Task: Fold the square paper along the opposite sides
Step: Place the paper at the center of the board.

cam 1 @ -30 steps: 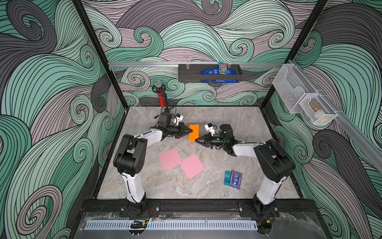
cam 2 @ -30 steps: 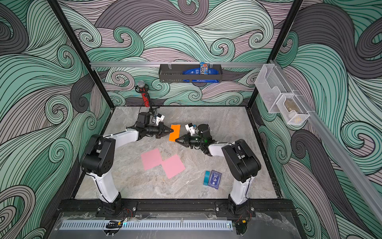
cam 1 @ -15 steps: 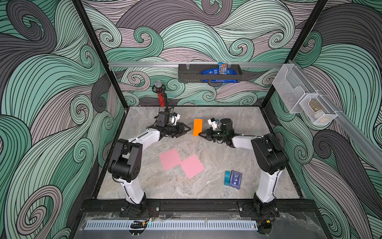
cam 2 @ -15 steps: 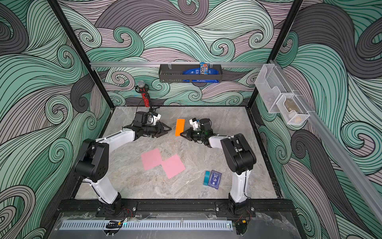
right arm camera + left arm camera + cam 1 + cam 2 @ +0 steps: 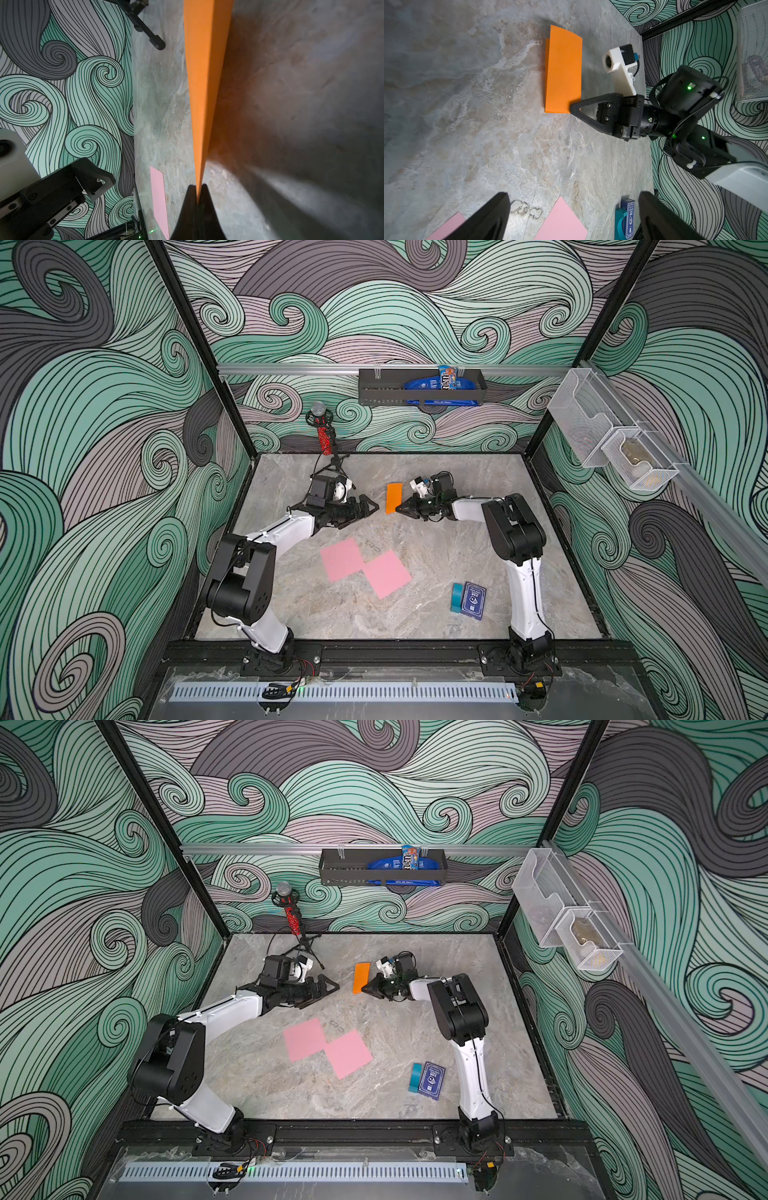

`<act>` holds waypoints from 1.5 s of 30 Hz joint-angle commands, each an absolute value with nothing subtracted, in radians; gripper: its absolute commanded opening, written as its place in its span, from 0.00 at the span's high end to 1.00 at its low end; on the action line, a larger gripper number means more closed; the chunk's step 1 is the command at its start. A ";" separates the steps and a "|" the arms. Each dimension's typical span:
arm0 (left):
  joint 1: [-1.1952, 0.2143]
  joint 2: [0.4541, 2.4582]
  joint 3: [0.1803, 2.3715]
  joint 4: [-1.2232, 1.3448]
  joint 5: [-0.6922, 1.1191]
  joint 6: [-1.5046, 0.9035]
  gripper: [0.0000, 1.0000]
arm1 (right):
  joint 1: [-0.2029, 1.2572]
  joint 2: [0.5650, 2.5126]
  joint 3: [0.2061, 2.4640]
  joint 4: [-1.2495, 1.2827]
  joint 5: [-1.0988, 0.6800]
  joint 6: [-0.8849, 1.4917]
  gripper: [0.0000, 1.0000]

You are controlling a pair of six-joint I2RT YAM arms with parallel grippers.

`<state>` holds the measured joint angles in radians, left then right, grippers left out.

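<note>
R: I see my right gripper point(image 5: 198, 193) pinched tight on the front corner of the folded orange paper point(image 5: 394, 497), far-centre of the table point(image 5: 419, 624) | L: left gripper point(image 5: 366, 514) spread wide, empty, near the paper's opposite long edge, not touching | room: bare table around; pink sheets point(image 5: 365, 566) touching at a corner, nearer the front

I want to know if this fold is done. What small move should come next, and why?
Probably open the right gripper and let go. The orange paper already lies folded into a rectangle, its layers nearly matched. The right jaws pinch one corner, and the left gripper stands open, apart from it.
</note>
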<state>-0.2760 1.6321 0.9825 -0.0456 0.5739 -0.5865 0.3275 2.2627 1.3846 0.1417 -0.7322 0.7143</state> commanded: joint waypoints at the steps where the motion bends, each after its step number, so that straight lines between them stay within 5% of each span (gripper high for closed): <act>1: -0.273 1.606 0.975 -0.032 0.562 -0.559 0.01 | 0.322 2.291 1.427 0.060 -0.750 0.678 0.93; 32: -0.255 1.579 0.960 -0.017 0.568 -0.569 0.14 | 0.279 2.275 1.512 -0.201 -0.632 0.571 0.70; 45: -0.237 1.565 0.954 -0.013 0.561 -0.573 0.16 | 0.283 2.130 1.439 -0.273 -0.501 0.498 0.65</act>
